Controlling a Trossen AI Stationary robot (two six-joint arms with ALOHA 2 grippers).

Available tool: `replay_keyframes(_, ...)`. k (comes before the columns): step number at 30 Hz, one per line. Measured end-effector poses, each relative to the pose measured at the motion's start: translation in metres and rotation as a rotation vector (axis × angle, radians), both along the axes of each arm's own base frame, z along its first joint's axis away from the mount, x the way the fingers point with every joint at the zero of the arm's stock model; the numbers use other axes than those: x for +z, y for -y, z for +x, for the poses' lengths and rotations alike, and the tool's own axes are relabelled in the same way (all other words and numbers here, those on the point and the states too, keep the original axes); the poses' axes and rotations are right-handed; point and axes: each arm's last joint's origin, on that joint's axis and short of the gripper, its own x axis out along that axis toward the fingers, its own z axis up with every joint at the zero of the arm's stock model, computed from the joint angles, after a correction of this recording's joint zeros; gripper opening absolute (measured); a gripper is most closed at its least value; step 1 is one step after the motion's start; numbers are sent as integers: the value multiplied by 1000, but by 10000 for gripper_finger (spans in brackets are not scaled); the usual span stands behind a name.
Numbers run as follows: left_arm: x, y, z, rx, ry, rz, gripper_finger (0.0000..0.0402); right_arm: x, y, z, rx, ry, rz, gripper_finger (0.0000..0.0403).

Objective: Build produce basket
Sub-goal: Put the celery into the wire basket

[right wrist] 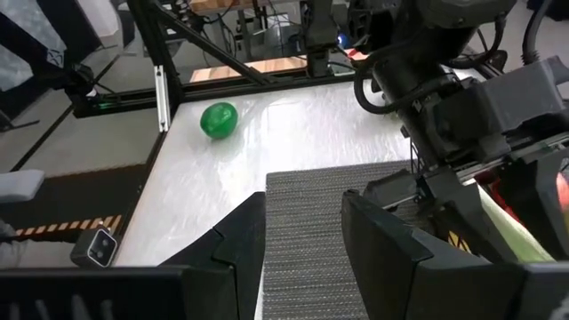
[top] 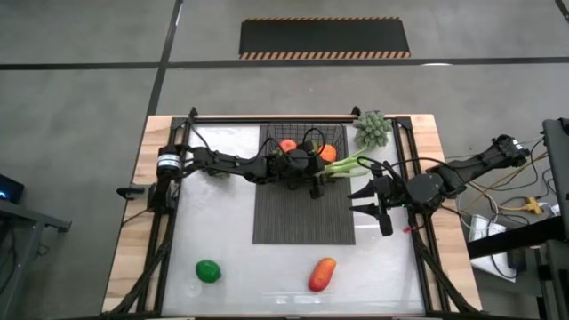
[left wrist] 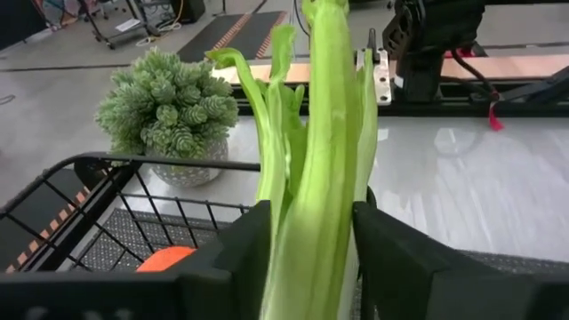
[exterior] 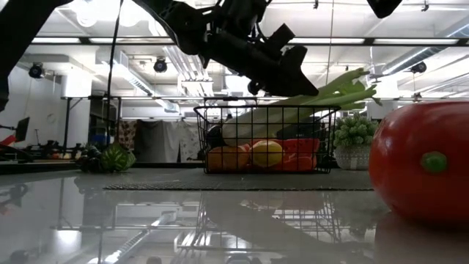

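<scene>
The black wire basket (top: 300,153) stands on the far part of the dark ribbed mat (top: 302,218) and holds orange, yellow and red produce (exterior: 267,155). My left gripper (top: 313,176) is over the basket, shut on the long pale-green celery stalk (top: 345,165). The celery's leafy end (exterior: 352,84) sticks out past the basket's right rim. My right gripper (top: 369,191) is partly open and empty above the mat's right edge, just near of the celery. A green round fruit (top: 208,271) and a red-orange mango (top: 322,274) lie on the table near its front edge. My left gripper pinches the celery stalk (left wrist: 311,222) between its two fingers (left wrist: 244,258), one on each side. The fingers slant down from the table's left and lie along the stalk, which runs on past them. The pale thick end (exterior: 249,121) shows behind the basket's mesh; the leafy end rises above the rim.
A small potted succulent (top: 372,129) stands at the table's far right, just beyond the celery's leafy end. The mango looms large at the right of the low view (exterior: 425,161). The white tabletop (top: 222,231) left of the mat is mostly bare. Black frame rails (top: 293,117) edge the table.
</scene>
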Motion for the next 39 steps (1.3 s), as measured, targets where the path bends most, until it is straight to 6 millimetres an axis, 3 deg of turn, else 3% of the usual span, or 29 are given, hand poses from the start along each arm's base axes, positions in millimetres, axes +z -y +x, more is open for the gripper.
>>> replay_keyframes(8, 0, 0, 0, 0, -2, -1, 42, 0, 0, 0, 0, 1, 0, 137)
replay_keyframes(12, 0, 0, 0, 0, -2, -1, 15, 0, 0, 0, 0, 0, 0, 137)
replay_keyframes(17, 2, -1, -2, 45, -7, 14, 9, -1, 0, 0, 0, -2, -2, 137)
replay_keyframes(27, 33, -16, -23, 239, -77, 172, 7, 0, 0, 0, -3, 0, 8, 137)
replay_keyframes(34, 27, -37, -31, 359, -181, 220, 7, -1, 0, 0, -6, -1, 16, 137)
replay_keyframes(39, 25, -37, -32, 331, -185, 210, 17, -1, 0, 0, -6, -1, 16, 137)
